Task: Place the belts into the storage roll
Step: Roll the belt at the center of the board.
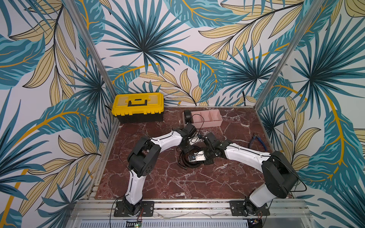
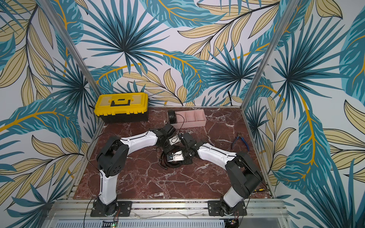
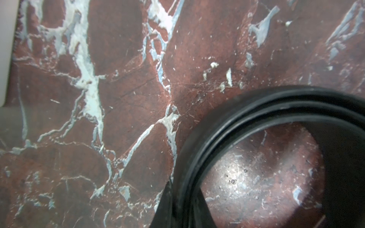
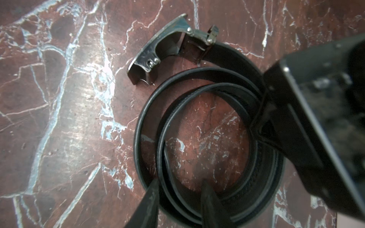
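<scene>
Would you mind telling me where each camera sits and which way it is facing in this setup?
Top views: mounted high above the arm bases, looking down and forward at the table; both show the left arm, right arm and pink tray.
Left wrist: on the left arm, facing down at the loose belt; dark left fingers at the edge.
Right wrist: on the right arm, facing down at that belt and its buckle; right fingers straddle the strap, left arm intrudes.
Shared: all views show the loose belt.
</scene>
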Controlling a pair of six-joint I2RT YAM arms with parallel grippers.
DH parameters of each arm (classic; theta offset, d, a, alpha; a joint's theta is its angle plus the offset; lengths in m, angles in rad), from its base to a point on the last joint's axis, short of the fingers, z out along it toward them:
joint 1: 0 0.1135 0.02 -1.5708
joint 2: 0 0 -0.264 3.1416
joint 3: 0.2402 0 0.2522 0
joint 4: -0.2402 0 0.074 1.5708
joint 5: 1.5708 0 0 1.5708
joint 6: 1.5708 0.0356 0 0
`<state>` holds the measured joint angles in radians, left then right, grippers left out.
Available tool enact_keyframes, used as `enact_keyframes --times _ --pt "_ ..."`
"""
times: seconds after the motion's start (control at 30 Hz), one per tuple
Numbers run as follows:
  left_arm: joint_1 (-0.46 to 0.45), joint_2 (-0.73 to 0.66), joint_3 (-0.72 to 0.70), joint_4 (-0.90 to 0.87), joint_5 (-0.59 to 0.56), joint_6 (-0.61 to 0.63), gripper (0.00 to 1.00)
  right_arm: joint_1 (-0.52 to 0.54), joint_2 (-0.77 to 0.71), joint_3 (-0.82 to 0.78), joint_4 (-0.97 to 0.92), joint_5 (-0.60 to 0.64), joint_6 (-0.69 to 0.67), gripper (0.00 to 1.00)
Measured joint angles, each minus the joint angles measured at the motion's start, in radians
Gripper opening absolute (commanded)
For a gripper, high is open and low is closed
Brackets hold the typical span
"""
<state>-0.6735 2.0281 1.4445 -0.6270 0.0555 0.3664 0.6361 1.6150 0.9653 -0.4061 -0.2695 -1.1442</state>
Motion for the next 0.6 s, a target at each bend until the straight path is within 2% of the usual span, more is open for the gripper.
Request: enact_keyframes --times 0.6 --pt "0.0 0.0 0.0 0.0 -0.005 0.0 0.0 0.007 0.004 0.011 0.009 0.01 0.026 0.35"
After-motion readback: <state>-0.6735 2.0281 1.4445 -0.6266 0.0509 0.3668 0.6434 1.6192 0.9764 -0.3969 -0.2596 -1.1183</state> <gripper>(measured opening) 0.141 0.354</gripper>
